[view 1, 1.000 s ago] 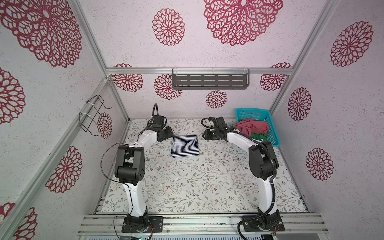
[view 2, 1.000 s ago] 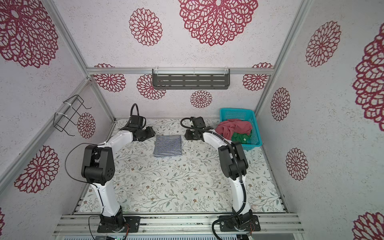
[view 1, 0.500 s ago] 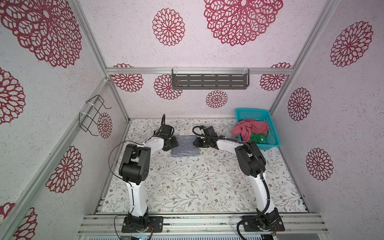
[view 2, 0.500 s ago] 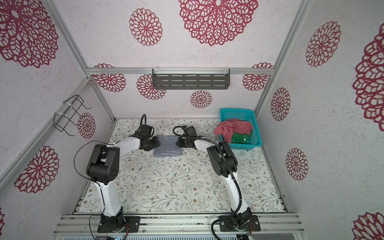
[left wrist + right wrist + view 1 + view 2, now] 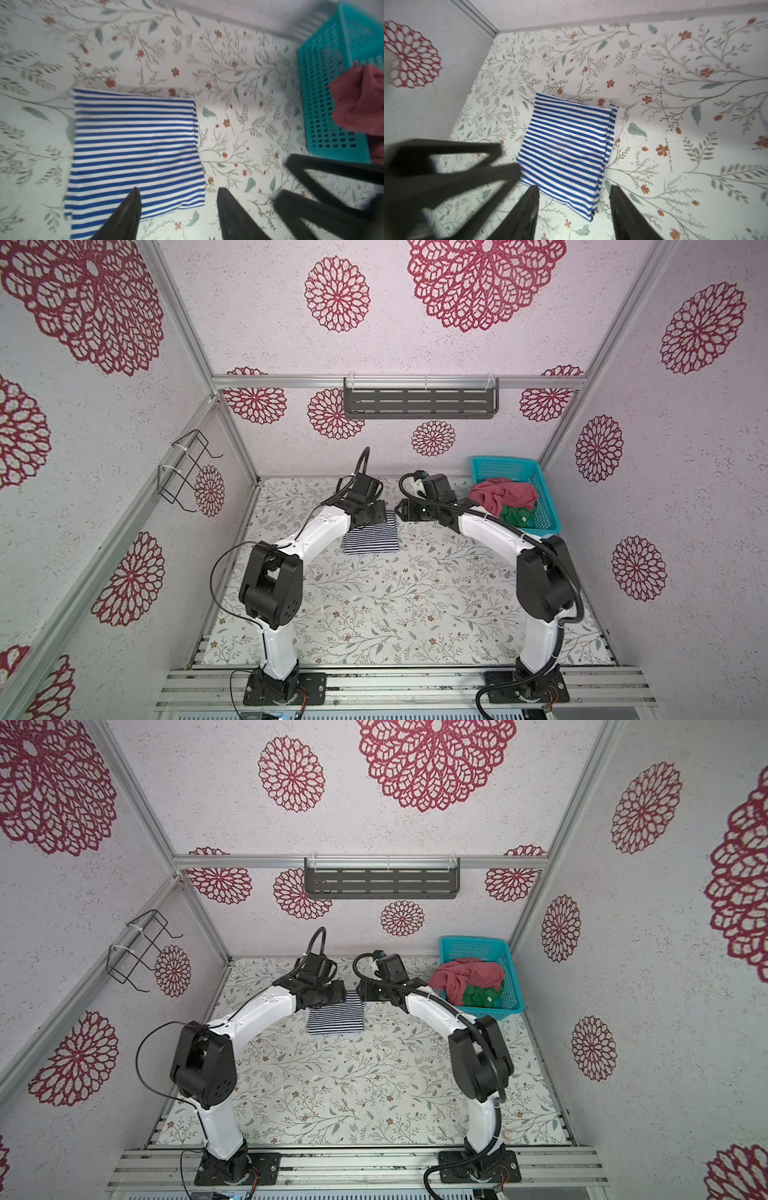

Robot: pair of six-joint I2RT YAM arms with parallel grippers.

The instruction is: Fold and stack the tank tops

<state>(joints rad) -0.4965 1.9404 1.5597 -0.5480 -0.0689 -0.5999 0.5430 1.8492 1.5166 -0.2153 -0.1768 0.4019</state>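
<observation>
Both spread and empty, left pincer (image 5: 177, 189) and right pincer (image 5: 574, 187) are hovering over the squarish folded striped tank top (image 5: 135, 141), its stripes running pincer-to-pincer.

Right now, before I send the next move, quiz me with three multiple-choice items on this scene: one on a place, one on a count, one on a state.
1. Where is the red-pink top?
A. On the wall shelf
B. In the basket
C. In the right hand

2. How many tops lie folded on the table?
A. Three
B. Two
C. One

3. How is the left hand?
A. Open, holding nothing
B. Shut on cloth
C. Shut on the basket's rim

Answers:
1 B: it lies heaped in the basket, above the green top.
2 C: only the striped top lies there.
3 A: the left wrist view shows its fingers apart, gripping nothing.
</observation>
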